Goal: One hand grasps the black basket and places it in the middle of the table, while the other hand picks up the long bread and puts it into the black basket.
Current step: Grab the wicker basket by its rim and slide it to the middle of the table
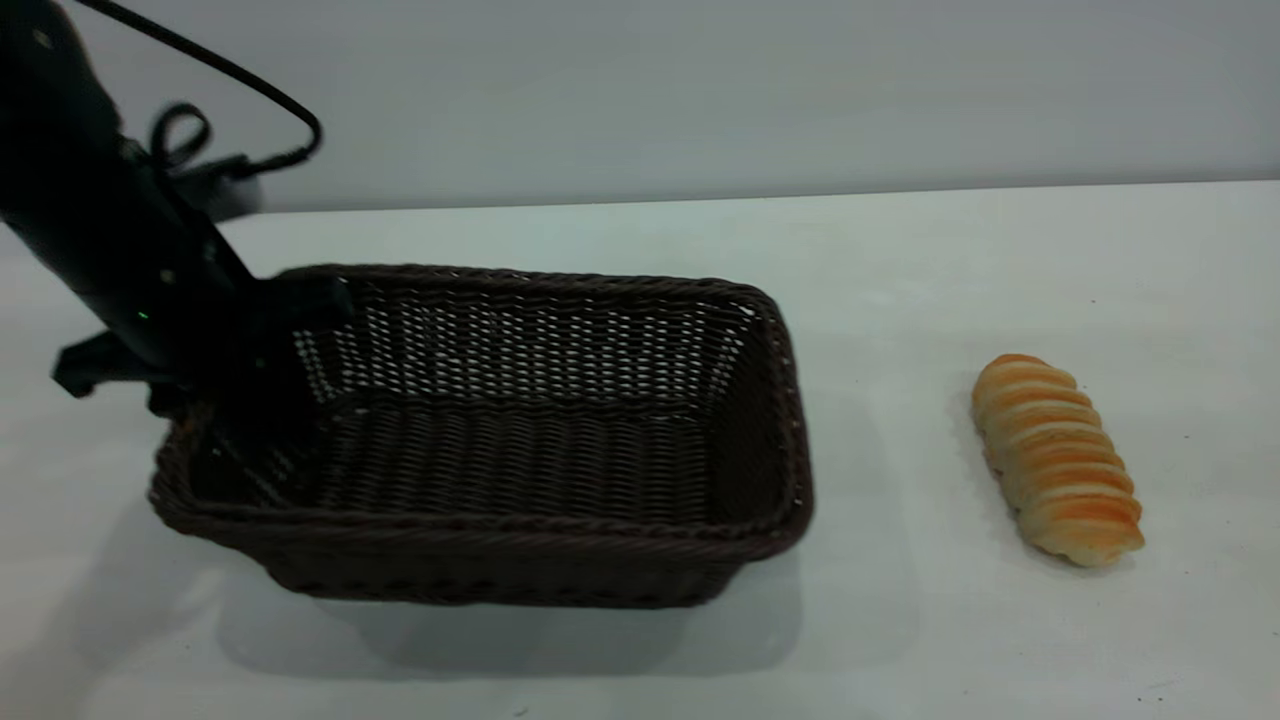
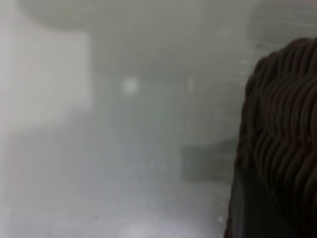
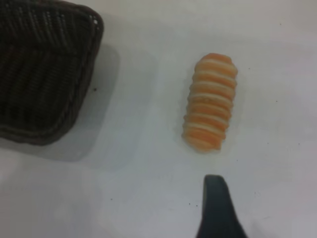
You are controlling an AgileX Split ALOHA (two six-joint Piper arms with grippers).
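Exterior view gives us the black basket (image 1: 520,440) resting on the table (image 1: 950,640), its left end lifted slightly. At that left end we see the left gripper (image 1: 255,370) reaching over the rim, apparently closed on the wicker wall, though we cannot tell for certain. To the basket's right, well apart, the long bread (image 1: 1058,458) lies ridged side up. In the right wrist view one finger (image 3: 218,210) of the right gripper shows; we cannot tell its spread.

dark brown woven basket (image 1: 520,480); golden-orange ridged bread (image 1: 1058,457).
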